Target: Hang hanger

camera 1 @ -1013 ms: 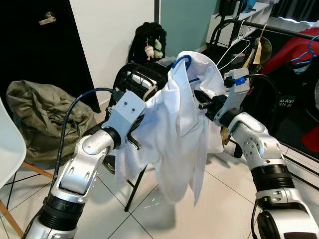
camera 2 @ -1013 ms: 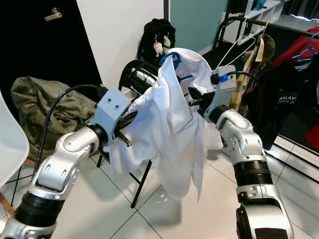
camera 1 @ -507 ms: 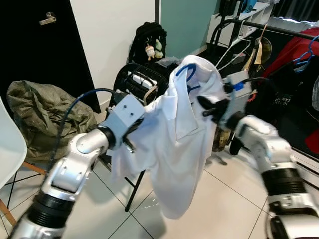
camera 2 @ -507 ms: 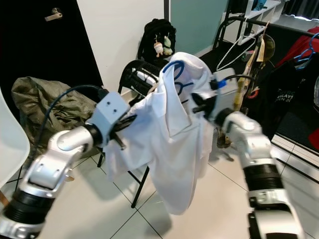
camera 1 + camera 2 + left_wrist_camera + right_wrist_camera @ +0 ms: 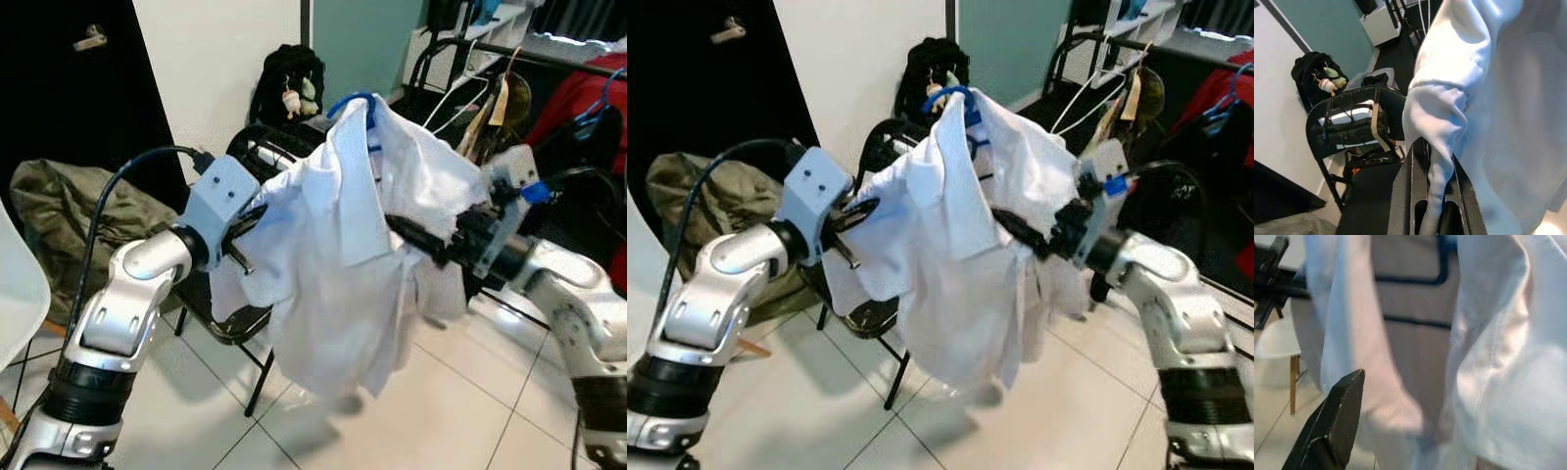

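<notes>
A white shirt hangs on a blue hanger, whose hook sticks up out of the collar. The shirt is stretched in the air between my two arms, above a black folding chair. My left gripper is shut on a fold of the shirt's left side, and the left wrist view shows that cloth pinched in my left gripper. From the right, my right gripper reaches into the shirt, its tip showing at the open front. The right wrist view shows the shirt close up with blue hanger bars behind it.
A clothes rack with a red garment and empty wire hangers stands at the back right. A black backpack leans on the white wall. At the left lies an olive bag, with a white chair at the left edge. The floor is tiled.
My right arm has moved, staying at about the same height, and the shirt is spread wider between the arms. The hanger hook sits higher. The view has shifted a little.
</notes>
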`<state>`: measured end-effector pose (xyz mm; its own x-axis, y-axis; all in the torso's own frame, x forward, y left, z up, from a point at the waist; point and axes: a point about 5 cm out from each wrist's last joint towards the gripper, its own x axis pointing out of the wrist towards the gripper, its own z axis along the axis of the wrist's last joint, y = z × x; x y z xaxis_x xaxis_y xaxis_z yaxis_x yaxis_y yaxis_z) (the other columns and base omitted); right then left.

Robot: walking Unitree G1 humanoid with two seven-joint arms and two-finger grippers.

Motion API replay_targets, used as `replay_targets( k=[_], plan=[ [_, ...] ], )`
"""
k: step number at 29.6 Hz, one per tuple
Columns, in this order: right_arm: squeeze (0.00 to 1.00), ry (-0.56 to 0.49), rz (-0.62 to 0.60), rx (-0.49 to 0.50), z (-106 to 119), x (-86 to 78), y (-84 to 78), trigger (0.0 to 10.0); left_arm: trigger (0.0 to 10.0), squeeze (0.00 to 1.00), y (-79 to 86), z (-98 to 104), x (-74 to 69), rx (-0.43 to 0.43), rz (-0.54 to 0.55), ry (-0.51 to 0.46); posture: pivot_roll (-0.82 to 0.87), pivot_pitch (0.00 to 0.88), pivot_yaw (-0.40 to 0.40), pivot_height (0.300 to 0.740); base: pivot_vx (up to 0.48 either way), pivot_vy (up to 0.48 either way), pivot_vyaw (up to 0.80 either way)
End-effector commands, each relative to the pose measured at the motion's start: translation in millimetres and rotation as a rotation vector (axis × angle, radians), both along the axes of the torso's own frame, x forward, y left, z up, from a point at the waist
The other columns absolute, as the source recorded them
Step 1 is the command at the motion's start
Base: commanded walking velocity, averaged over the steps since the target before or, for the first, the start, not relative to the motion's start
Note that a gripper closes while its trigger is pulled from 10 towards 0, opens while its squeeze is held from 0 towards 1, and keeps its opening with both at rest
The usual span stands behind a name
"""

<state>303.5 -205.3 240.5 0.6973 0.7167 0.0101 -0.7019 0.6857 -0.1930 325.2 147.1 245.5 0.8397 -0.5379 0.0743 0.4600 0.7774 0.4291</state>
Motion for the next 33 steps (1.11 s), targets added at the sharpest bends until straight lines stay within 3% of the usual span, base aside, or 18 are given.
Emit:
replay_targets(
  k=[1, 3, 4, 9, 13, 16, 18, 20, 21, 23, 28, 31, 32, 33],
  plan=[
    [0.41, 0.026, 0.0, -0.067, -9, -3.6, 5.6, 10.0, 7.8, 0.0, -0.1, 11, 1.1, -0.043, -0.009, -0.046, -0.08, 0.061, 0.009, 0.74, 0.0, 0.0, 0.0],
    [0.41, 0.038, -0.005, -0.088, -13, -4.7, 6.7, 10.0, 7.8, 0.0, -0.6, 11, 1.4, -0.048, -0.013, -0.045, -0.08, 0.061, 0.009, 0.74, 0.0, 0.0, 0.0],
    [0.0, 0.052, 0.001, -0.082, -18, -7.6, 9.5, 10.0, 7.8, 0.0, -2.1, 12, 1.7, -0.061, -0.023, -0.043, -0.08, 0.062, 0.013, 0.74, 0.0, 0.0, 0.0],
    [0.0, 0.054, -0.002, -0.038, -19, -9.1, 14.2, 10.0, 7.9, 0.0, -4.2, 14, 2.3, -0.073, -0.036, -0.043, -0.08, 0.065, 0.017, 0.74, 0.0, 0.0, 0.0],
    [0.0, 0.044, -0.098, 0.013, -13, 0.0, 8.4, 10.0, 8.2, 0.0, -8.0, 14, 2.0, -0.072, -0.064, -0.044, -0.08, 0.064, 0.014, 0.74, 0.0, 0.0, 0.0],
    [0.0, 0.038, -0.104, 0.044, -10, 0.8, 6.6, 10.0, 8.2, 0.0, -8.2, 14, 1.7, -0.069, -0.069, -0.043, -0.08, 0.063, 0.011, 0.74, 0.0, 0.0, 0.0],
    [0.0, 0.023, -0.076, 0.116, -1, -2.3, 4.5, 10.0, 8.2, 0.0, -7.1, 13, 1.3, -0.061, -0.075, -0.04, -0.08, 0.065, 0.009, 0.74, 0.0, 0.0, 0.0],
    [0.0, 0.008, 0.054, 0.197, 9, -21.0, 0.0, 10.0, 8.3, 0.0, -0.1, 13, 2.1, -0.046, -0.059, -0.038, -0.08, 0.066, 0.007, 0.74, 0.0, 0.0, 0.0],
    [0.0, 0.008, 0.054, 0.197, 9, -21.0, 0.0, 10.0, 8.3, 0.0, -0.1, 13, 2.1, -0.046, -0.059, -0.038, -0.08, 0.066, 0.007, 0.74, 0.0, 0.0, 0.0],
    [0.0, -0.004, 0.135, 0.225, 14, -37.0, -7.7, 10.0, 8.3, 0.0, 9.0, 15, 4.1, -0.028, -0.034, -0.042, -0.08, 0.066, 0.007, 0.74, 0.0, 0.0, 0.0],
    [0.0, -0.007, 0.133, 0.225, 16, -41.3, -14.7, 10.0, 8.3, 0.0, 14.1, 18, 5.6, -0.02, -0.021, -0.048, -0.08, 0.069, 0.007, 0.74, 0.0, 0.0, 0.0],
    [0.0, 0.003, -0.034, 0.165, 10, -46.3, -48.9, 10.0, 8.2, 0.0, 30.1, 34, 10.1, -0.015, 0.011, -0.081, -0.08, 0.073, 0.013, 0.74, 0.0, 0.0, 0.0],
    [0.0, 0.003, -0.034, 0.165, 10, -46.3, -48.9, 10.0, 8.2, 0.0, 30.1, 34, 10.1, -0.015, 0.011, -0.081, -0.08, 0.073, 0.013, 0.74, 0.0, 0.0, 0.0],
    [0.0, 0.03, -0.162, 0.105, -2, -47.3, -64.2, 10.0, 8.3, 0.0, 37.1, 47, 10.1, -0.037, 0.007, -0.107, -0.09, 0.076, 0.016, 0.74, 0.0, 0.0, 0.0]
  ],
)
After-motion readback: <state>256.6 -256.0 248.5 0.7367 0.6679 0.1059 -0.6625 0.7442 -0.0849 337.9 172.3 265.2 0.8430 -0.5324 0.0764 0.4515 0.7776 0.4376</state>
